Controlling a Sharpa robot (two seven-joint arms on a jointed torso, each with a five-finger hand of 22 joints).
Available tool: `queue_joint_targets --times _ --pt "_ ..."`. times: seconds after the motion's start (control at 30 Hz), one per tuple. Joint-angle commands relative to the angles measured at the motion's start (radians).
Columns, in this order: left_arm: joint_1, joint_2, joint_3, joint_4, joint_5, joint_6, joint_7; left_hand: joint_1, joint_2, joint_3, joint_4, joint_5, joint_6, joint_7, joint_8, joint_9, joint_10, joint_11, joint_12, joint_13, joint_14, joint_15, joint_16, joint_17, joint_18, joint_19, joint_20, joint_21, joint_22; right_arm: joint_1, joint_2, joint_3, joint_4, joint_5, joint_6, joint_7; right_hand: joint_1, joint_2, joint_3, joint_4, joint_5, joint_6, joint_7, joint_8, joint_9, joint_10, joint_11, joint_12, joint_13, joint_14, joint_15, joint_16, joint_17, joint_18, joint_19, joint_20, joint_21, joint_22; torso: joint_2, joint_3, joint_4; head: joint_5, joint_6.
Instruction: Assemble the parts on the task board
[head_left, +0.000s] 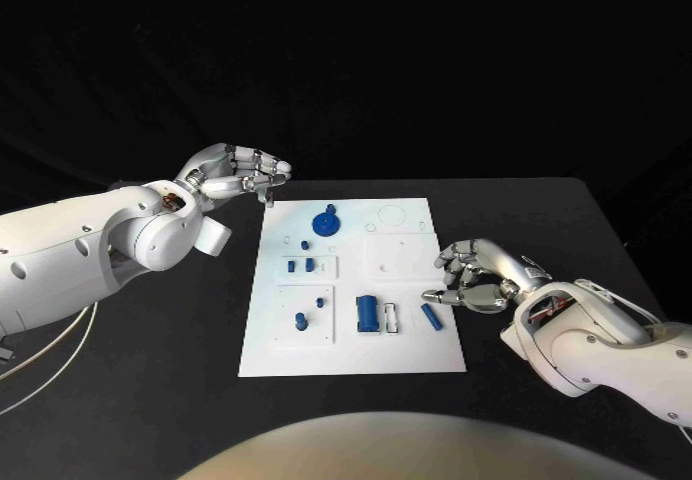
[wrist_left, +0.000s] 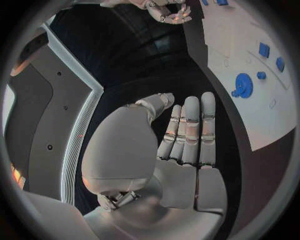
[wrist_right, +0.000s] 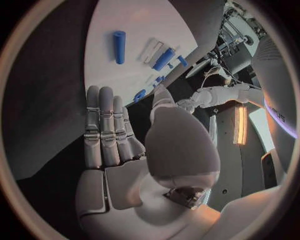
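Observation:
The white task board (head_left: 404, 345) lies in the middle of the black table. On it are a round blue part (head_left: 327, 221), two small blue parts (head_left: 303, 266) side by side, a blue peg (head_left: 300, 320), a blue cylinder (head_left: 368, 313) and a blue bar (head_left: 431, 316). My left hand (head_left: 231, 175) hovers off the board's far left corner and holds nothing; its fingers (wrist_left: 190, 135) are partly bent, with the round part (wrist_left: 242, 85) beyond them. My right hand (head_left: 473, 277) sits at the board's right edge just behind the bar (wrist_right: 119, 46), its fingers (wrist_right: 106, 125) partly bent with nothing between them.
Bare black table (head_left: 159, 380) surrounds the board on all sides. Empty white recesses (head_left: 392, 255) mark the board's far right part. My right hand (wrist_left: 169, 12) appears small in the left wrist view, and my left arm (wrist_right: 215, 95) in the right wrist view.

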Motion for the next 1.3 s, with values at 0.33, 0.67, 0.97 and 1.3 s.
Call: queue_joint_targets --times 0.33,0.67,0.97,1.3 --pt "0.001 0.002 0.001 0.001 0.0 0.009 0.006 -0.004 0.008 0.004 0.001 0.003 -0.007 -0.003 0.006 -0.002 -0.005 0.001 0.003 -0.001 -0.007 -0.003 0.005 -0.001 0.015 -0.008 -0.001 0.005 0.001 -0.001 -0.004 -0.001 0.006 0.035 -0.031 0.057 0.054 -0.006 -0.017 0.001 -0.001 -0.034 0.02 0.01 -0.045 -0.007 0.017 -0.003 -0.089 -0.015 0.019 -0.125 0.005 0.009 0.003 0.018 -0.081 -0.122 -0.001 -0.0003 0.0001 -0.001 0.0" --pt "0.001 0.003 0.001 0.0 0.0 0.009 0.005 -0.004 0.008 0.004 0.001 0.003 -0.007 -0.003 0.006 -0.002 -0.005 0.001 0.003 -0.001 -0.007 -0.003 0.005 -0.001 0.015 -0.008 -0.001 0.005 0.001 -0.001 -0.008 -0.003 -0.007 0.132 -0.001 0.051 0.048 -0.077 -0.071 0.004 0.014 -0.166 0.066 0.067 -0.06 -0.148 0.065 0.044 -0.153 -0.16 0.07 -0.188 -0.024 0.004 -0.086 0.062 -0.143 -0.238 0.0 0.0005 -0.0011 -0.002 0.0" --pt "0.001 0.004 0.001 -0.001 0.0 0.01 0.004 -0.006 0.008 0.004 0.002 0.003 -0.008 -0.003 0.007 -0.002 -0.006 0.001 0.005 -0.002 -0.007 -0.002 0.005 -0.001 0.015 -0.009 -0.001 0.005 0.001 -0.001 -0.005 -0.003 -0.018 0.171 0.019 0.062 -0.049 -0.105 -0.142 0.006 -0.231 -0.236 0.094 0.075 -0.069 -0.224 0.094 0.045 -0.19 -0.252 0.102 -0.218 -0.052 -0.004 -0.159 0.086 -0.143 -0.307 0.0 0.0006 -0.0005 -0.002 0.0" --pt "0.0 0.005 0.001 -0.002 0.0 0.01 0.004 -0.005 0.008 0.005 0.001 0.003 -0.008 -0.004 0.008 -0.002 -0.006 0.001 0.006 -0.002 -0.007 -0.003 0.006 -0.002 0.015 -0.009 -0.001 0.006 0.001 -0.001 0.001 -0.003 -0.012 0.104 0.007 0.072 0.231 -0.083 -0.12 0.005 -0.233 -0.264 0.09 0.109 -0.078 -0.249 0.095 0.083 -0.225 -0.297 0.109 -0.221 -0.086 0.003 -0.197 0.102 -0.141 -0.371 0.001 0.0012 -0.0006 -0.001 0.0"
